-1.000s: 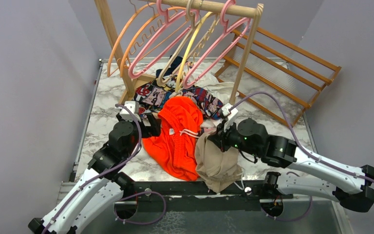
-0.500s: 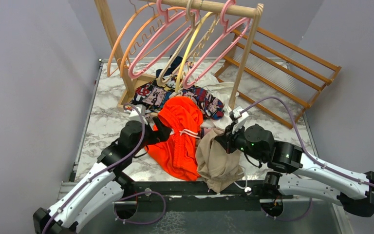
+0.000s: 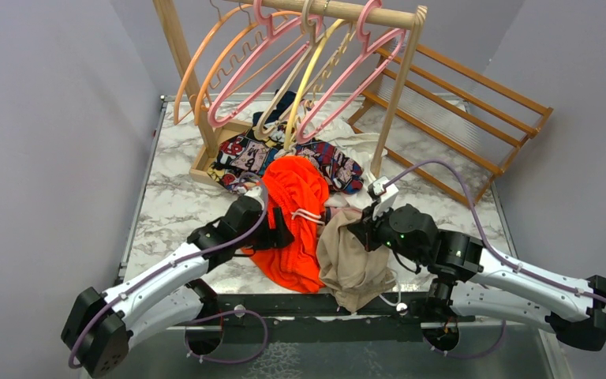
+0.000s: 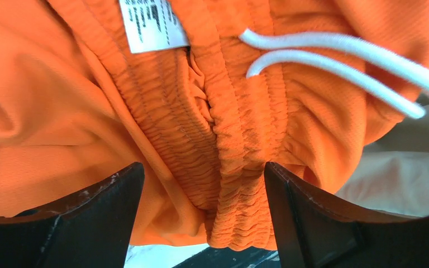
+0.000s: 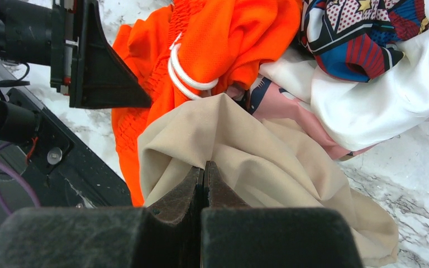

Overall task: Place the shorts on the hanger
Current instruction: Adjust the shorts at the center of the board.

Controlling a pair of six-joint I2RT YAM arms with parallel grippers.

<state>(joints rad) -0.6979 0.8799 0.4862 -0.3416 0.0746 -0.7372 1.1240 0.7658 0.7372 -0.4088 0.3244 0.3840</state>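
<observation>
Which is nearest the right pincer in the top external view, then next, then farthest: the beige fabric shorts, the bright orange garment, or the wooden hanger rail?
1. Beige fabric shorts: pinched in the right pincer, draping toward the near edge.
2. Bright orange garment: just to its left.
3. Wooden hanger rail: far back, above the table.

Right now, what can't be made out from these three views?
- Waistband and drawstring of the shorts: in the top view the right arm covers the upper end. The right wrist view shows only bunched fabric pinched in the right fingers.
- Whether the left fingers touch the orange garment: cut by the left wrist view's bottom edge, too small in the top view.
- Print on the label: blurred and cut by the top edge.
</observation>
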